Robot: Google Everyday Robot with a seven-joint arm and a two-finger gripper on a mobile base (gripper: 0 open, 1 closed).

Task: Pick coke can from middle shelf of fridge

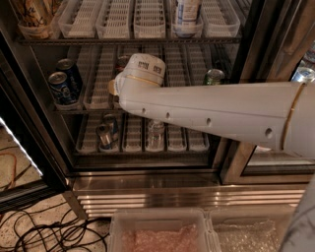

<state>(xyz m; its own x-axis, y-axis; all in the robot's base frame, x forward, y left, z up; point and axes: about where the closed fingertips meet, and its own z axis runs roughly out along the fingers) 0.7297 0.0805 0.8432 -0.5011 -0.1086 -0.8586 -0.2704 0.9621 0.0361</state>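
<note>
My white arm reaches from the right into the fridge (187, 194) at the middle shelf (96, 91). The round wrist (142, 71) covers the gripper, which lies behind it over the shelf's left-centre lanes. Only a tan part (112, 87) shows at the wrist's left edge. A dark reddish can top (123, 62), seemingly the coke can, peeks out just above and behind the wrist; the rest of it is hidden. Whether the gripper touches it cannot be told.
Two blue cans (64, 83) stand at the shelf's left, a green can (214, 76) at its right. A white bottle (186, 15) stands on the top shelf, cans (104, 134) and a clear bottle (155, 133) on the bottom shelf. Plastic bins (162, 231) and floor cables (44, 231) lie below.
</note>
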